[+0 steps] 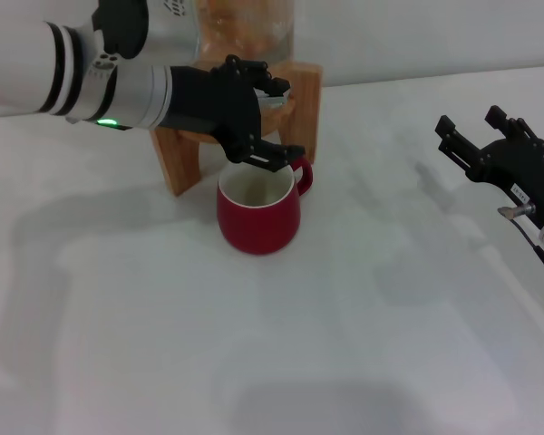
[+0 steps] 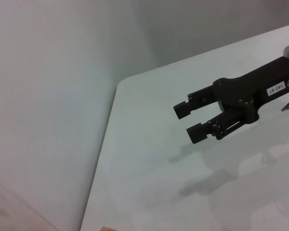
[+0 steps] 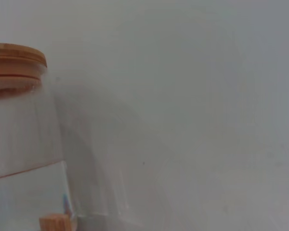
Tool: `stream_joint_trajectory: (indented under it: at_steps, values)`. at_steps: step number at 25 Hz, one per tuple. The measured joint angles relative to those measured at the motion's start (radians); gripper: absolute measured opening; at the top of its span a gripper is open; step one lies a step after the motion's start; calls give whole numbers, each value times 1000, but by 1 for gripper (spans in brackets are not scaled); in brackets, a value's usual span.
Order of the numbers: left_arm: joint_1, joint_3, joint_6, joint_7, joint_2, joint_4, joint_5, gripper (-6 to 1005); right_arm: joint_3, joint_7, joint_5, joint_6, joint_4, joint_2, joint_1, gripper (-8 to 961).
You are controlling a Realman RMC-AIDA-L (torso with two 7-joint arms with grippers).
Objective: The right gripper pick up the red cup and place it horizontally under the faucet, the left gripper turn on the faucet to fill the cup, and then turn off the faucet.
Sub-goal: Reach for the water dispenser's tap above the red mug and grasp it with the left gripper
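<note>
Fingers point(image 1: 274, 156) of the left gripper point(image 1: 270, 122) were seen spread apart around the faucet point(image 1: 274, 100), one above it and one below, just over the rim of the red cup point(image 1: 258, 210). Whether they were pressing on the lever could not be told, since the faucet was largely hidden by them. The red cup was stood upright on the white surface point(image 1: 254, 344), directly beneath the faucet and just in front of the wooden stand point(image 1: 186, 149) by which the glass jar point(image 1: 245, 27) was carried. Its small loop handle was turned toward the robot's right. No water could be made out inside its white interior.

The right gripper point(image 1: 471, 140) was held well apart from the cup, above the surface on the robot's right, with its fingers parted and nothing between them; the same parted fingers were shown from the left wrist view point(image 2: 190, 120).

The cup was judged to be stiff, glazed and therefore somewhat slippery, breakable if knocked over, and heavier once filled. A hold across the rim or round the body was judged safer than one on the small handle. The lever was judged to be rigid and smooth, best taken near its tip.
</note>
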Motion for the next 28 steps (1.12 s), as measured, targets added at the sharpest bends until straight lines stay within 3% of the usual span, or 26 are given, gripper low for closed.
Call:
stream_joint_trajectory:
  at_steps: [28]
  values:
    - [13, -6, -49, -19, 4, 29, 3, 845, 0, 0, 3, 0, -2, 0, 0, 836]
